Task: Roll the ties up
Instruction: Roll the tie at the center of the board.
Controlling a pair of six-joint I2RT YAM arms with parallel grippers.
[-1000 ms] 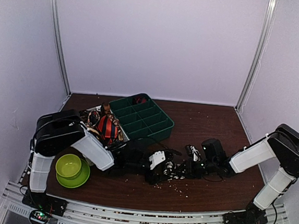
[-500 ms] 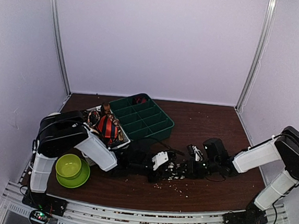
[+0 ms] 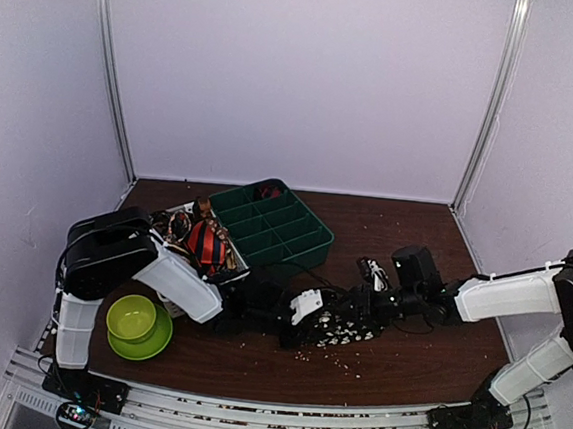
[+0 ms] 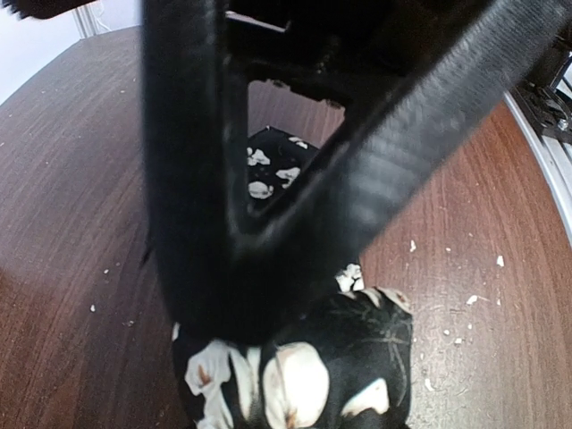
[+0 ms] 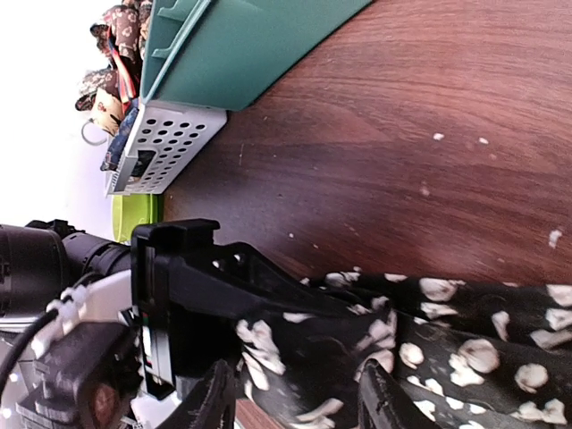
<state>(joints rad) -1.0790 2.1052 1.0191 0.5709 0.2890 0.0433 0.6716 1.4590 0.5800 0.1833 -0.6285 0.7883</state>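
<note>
The black flower-spotted tie [image 3: 345, 326] lies bunched on the brown table [image 3: 403, 370] at mid-front, between both arms. The left gripper [image 4: 241, 308] is pinched closed on its rolled end. The right gripper [image 5: 295, 404] has cloth between its parted fingers, but whether it grips cannot be told.
</note>
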